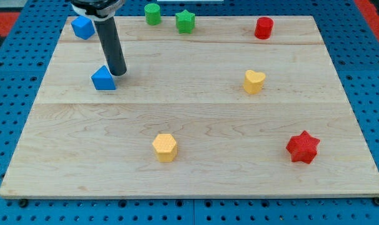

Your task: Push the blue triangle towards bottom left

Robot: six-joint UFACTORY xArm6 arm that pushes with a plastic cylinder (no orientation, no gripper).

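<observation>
**A:** Start at the near edge. What sits there?

**B:** On the pale wooden board (196, 181), nearest the view's bottom, a yellow hexagonal block (165, 147) lies left of centre and a red star-shaped block (303, 147) lies toward the view's right. Both are well apart from the action.

**A:** And further up?

**B:** A yellow heart-shaped block (254, 81) sits in the middle band on the right. On the left of that band is the task's piece, the blue triangular block (103, 79), resting flat in the upper-left part of the board.

**A:** Where does the rod stand?

**B:** The arm's tip (118, 73) is touching, or all but touching, the blue triangular block on its upper-right side (the exact contact is too fine to tell). The arm ends in a bare rod, so there is nothing to open or close.

**A:** The far row?

**B:** A blue cube-like block (83, 27) at top left, a green cylindrical block (152, 13), a green star-shaped block (185, 21), and a red cylindrical block (263, 28) to the right.

**A:** Which step is this?

**B:** Judging by the layout, the push is under way, with much of the board's lower left ahead. The next move calls for driving down and leftward while keeping the tip behind the triangle's centre, lest it slip off a slanted face.
</observation>
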